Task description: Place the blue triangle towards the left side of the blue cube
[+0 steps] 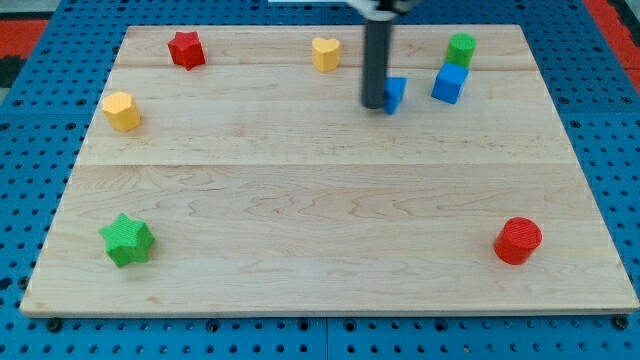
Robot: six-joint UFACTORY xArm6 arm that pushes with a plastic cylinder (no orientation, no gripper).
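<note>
The blue triangle lies near the view's top, just left of the blue cube, with a small gap between them. My tip stands against the triangle's left side and hides part of it. The rod rises out of the view's top edge.
A green cylinder stands just above the blue cube. A yellow heart and a red star lie along the top. A yellow hexagon is at left, a green star at bottom left, a red cylinder at bottom right.
</note>
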